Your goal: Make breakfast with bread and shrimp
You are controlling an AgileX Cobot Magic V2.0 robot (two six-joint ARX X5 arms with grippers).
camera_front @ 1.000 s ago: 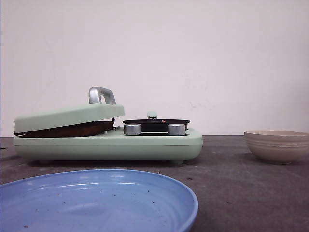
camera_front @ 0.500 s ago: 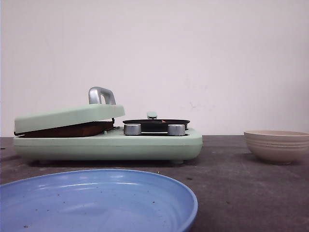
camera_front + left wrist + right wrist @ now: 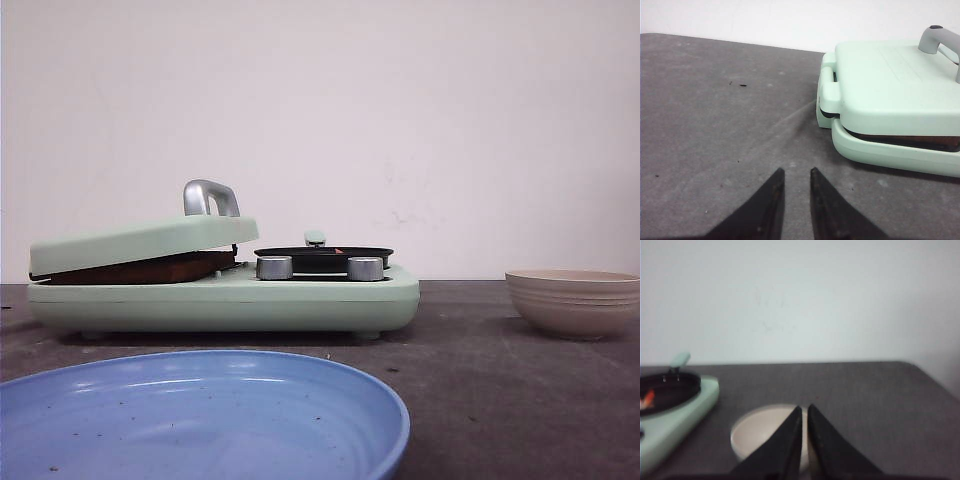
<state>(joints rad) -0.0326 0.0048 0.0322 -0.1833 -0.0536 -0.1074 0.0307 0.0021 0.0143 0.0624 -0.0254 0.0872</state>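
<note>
The bread (image 3: 140, 268) shows only as a brown edge in the gap under the almost shut lid (image 3: 145, 240) of the mint-green breakfast maker (image 3: 230, 300); the same edge of bread (image 3: 920, 141) shows in the left wrist view. A small orange piece of shrimp (image 3: 647, 399) lies in the maker's black round pan (image 3: 322, 254). My left gripper (image 3: 796, 171) hovers over bare table beside the maker's lid end, its fingers a little apart and empty. My right gripper (image 3: 805, 407) hangs above the beige bowl (image 3: 767, 432), fingers nearly together, nothing between them. Neither gripper shows in the front view.
A large blue plate (image 3: 200, 420) lies at the near edge of the grey table (image 3: 500, 400). The beige bowl (image 3: 573, 300) stands to the right of the maker. The lid carries a metal handle (image 3: 210, 197). A white wall lies behind.
</note>
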